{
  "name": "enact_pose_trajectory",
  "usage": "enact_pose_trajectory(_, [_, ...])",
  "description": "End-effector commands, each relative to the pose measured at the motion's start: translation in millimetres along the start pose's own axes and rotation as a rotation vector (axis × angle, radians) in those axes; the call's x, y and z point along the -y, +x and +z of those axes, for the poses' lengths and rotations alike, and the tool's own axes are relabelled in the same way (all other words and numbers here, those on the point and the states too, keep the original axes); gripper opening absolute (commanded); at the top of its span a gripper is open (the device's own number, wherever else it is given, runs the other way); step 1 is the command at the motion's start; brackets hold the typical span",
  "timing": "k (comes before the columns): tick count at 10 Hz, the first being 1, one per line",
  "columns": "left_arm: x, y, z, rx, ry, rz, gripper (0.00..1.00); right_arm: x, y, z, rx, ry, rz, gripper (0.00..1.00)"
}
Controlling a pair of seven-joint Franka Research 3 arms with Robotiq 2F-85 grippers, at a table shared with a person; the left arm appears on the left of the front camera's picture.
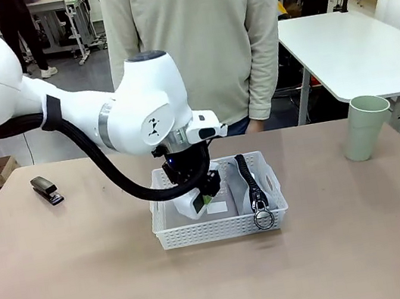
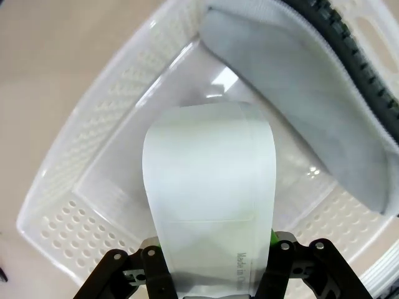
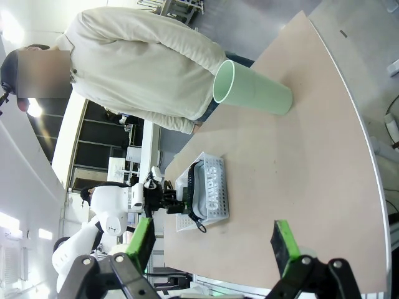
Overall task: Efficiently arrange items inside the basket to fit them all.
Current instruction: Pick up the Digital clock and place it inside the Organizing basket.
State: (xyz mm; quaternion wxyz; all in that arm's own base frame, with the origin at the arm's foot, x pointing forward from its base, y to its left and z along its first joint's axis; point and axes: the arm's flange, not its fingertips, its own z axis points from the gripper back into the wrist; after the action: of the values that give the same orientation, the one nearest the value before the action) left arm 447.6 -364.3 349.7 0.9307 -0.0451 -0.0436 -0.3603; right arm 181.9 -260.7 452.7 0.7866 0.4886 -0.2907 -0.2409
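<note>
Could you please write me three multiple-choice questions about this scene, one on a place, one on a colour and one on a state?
1. Where is the black stapler?
A) on the table, to the robot's left of the basket
B) inside the basket
C) held up in the air

2. What colour is the cup?
A) black
B) pale green
C) red

3. The left arm's fingers are:
A) open and empty
B) shut on the stapler
C) shut on the white block

Answers: 1 A, it lies on bare tabletop apart from the basket; 2 B, the front view shows it pale green; 3 C, the block sits clamped between the fingers above the basket floor.
</note>
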Motion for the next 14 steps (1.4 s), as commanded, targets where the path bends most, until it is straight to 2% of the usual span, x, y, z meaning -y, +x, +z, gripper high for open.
enact_pose_trajectory(1, [4, 6, -5, -0.058, 0.044, 0.011, 0.52, -1, 1, 0, 0.009, 0.020, 0.027, 1.00])
enact_pose_trajectory(5, [6, 8, -8, -0.084, 0.055, 0.012, 0.54, -1, 1, 0, 0.009, 0.020, 0.027, 1.00])
enact_pose_trajectory(6, [6, 8, -8, -0.103, 0.061, -0.005, 1.00, -1, 1, 0, 0.009, 0.020, 0.027, 1.00])
enact_pose_trajectory(13, [9, -12, 26, 0.000, 0.028, 0.000, 1.00, -1, 1, 0, 0.009, 0.020, 0.027, 1.00])
enact_pose_trajectory(14, [6, -15, 49, -0.040, 0.000, -0.046, 1.00, -1, 1, 0, 0.009, 0.020, 0.027, 1.00])
